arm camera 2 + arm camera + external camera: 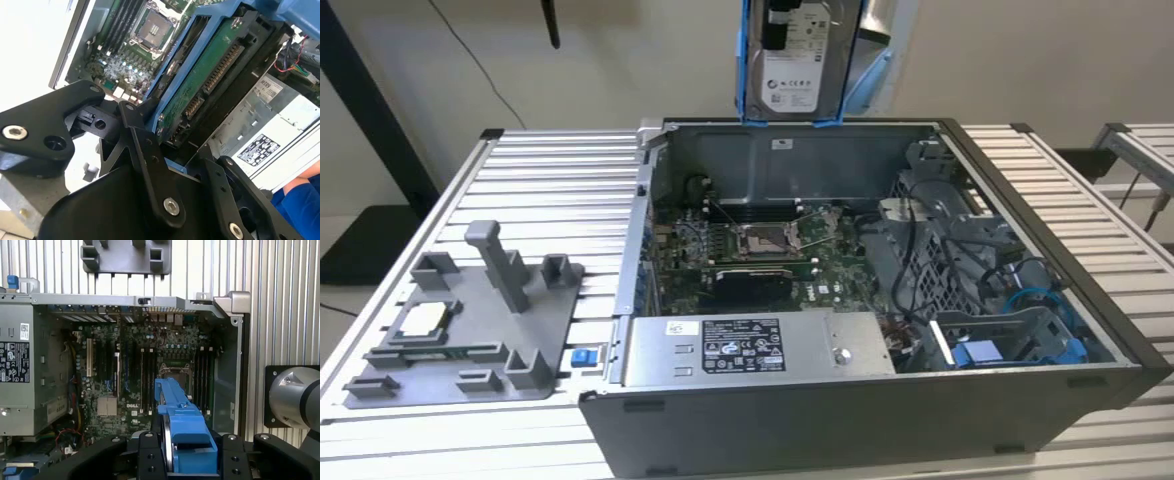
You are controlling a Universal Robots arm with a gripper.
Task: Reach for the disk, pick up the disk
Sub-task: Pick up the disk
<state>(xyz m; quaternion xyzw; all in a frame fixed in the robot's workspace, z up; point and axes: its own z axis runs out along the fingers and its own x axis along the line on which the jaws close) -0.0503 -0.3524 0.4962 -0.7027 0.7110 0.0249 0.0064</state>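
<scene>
The disk (794, 60), silver-grey with a white label and a blue frame, hangs upright in the air above the far wall of the open computer case (881, 135) in the exterior view. In the second wrist view its green circuit-board underside (210, 80) faces the camera, clamped between black fingers (147, 155) of my gripper (185, 155). The first wrist view looks down along the disk's blue frame edge (182, 425), with my gripper (187, 455) shut on it from both sides, well above the motherboard.
Below the disk lie the case's motherboard (747, 250), a grey power supply (747, 345) and a drive cage with a blue bracket (981, 352). A grey fixture (467, 320) holding a small silver chip (424, 318) stands on the slatted table (547, 180) at the exterior view's left.
</scene>
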